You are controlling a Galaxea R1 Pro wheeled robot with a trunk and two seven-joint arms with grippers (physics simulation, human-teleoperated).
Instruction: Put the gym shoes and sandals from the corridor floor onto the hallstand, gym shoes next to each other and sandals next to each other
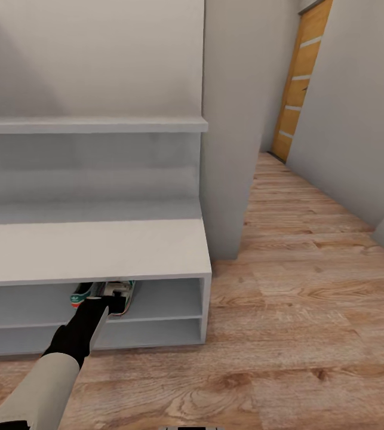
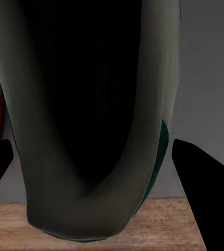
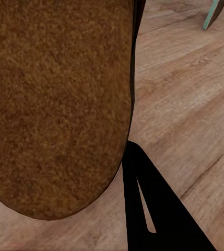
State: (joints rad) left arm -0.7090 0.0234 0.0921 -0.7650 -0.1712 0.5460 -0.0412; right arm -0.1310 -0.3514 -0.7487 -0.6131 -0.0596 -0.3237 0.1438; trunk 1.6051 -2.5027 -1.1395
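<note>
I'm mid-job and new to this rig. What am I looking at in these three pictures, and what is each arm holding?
The large picture is from the robot's head, looking down at the grey hallstand and the corridor floor. The left gripper reaches into the upper open shelf, where a gym shoe sits. The left wrist camera looks along its fingers into that shoe's opening; the fingers stand apart around its heel. The right wrist camera shows a sandal and its tan footbed close against a dark finger, above the floor; it appears gripped.

Gym shoes on the rack's upper shelf row

Two white gym shoes with green stripes and teal-red heels sit side by side inside the light grey hallstand; a tan-soled sandal hangs above the corridor floor.
</note>
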